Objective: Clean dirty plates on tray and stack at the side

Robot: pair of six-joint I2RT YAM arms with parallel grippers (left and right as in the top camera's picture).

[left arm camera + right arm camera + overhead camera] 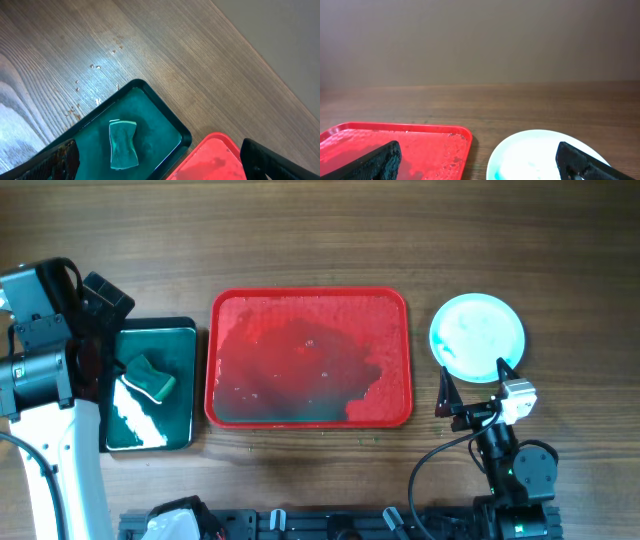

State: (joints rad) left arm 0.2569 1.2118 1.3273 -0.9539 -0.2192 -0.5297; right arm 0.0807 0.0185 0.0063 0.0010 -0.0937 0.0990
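The red tray (300,330) lies in the middle of the wooden table (300,240), and its floor is wet, with some teal water along the near edge. To the right of the tray, not touching it, sit the plates (477,337). I see only a pale mint top with an aqua rim and cannot tell how many are under it. The right gripper (475,380) stands just at the near edge of the plates, its fingers wide apart and holding nothing. To the left of the tray is a black tray (155,323) with green liquid and a sponge (150,378) in it. The left gripper (157,150) hangs above it, also spread wide and holding nothing.
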